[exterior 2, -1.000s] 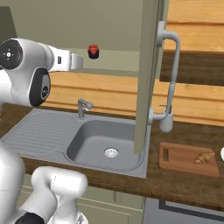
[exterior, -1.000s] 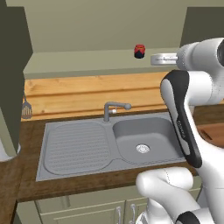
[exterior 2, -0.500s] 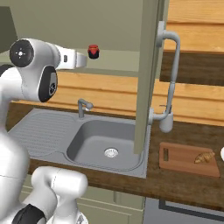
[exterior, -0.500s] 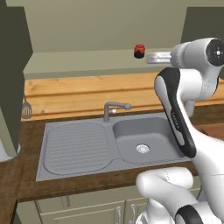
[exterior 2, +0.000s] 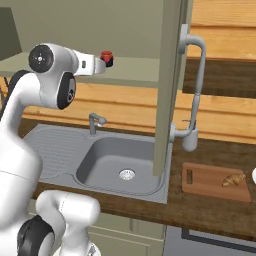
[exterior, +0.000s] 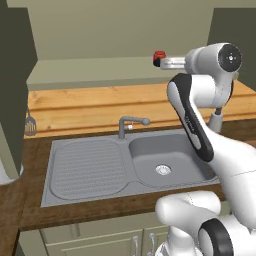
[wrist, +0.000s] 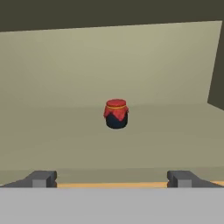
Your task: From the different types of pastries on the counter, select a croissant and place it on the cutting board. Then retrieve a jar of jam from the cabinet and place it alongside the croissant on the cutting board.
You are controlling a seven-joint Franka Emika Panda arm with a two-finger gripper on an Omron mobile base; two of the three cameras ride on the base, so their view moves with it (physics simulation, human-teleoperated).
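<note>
Jaws spread wide and empty, the gripper (wrist: 112,178) faces the jar of jam (wrist: 116,113), which stands upright on the cabinet (exterior: 100,70) shelf, apart from both fingertips (wrist: 41,178). The hand view gives the jar's detail: a red cloth top over a dark round body. The right base view alone takes in the cutting board (exterior 2: 200,186) on the counter (exterior 2: 210,210) past the sink (exterior 2: 120,162), the croissant (exterior 2: 233,179) lying on it near its far end. In the left base view the gripper (exterior: 159,61) sits just beside the jar (exterior: 159,54). Against half a second ago, the arm has reached nearer the jar.
</note>
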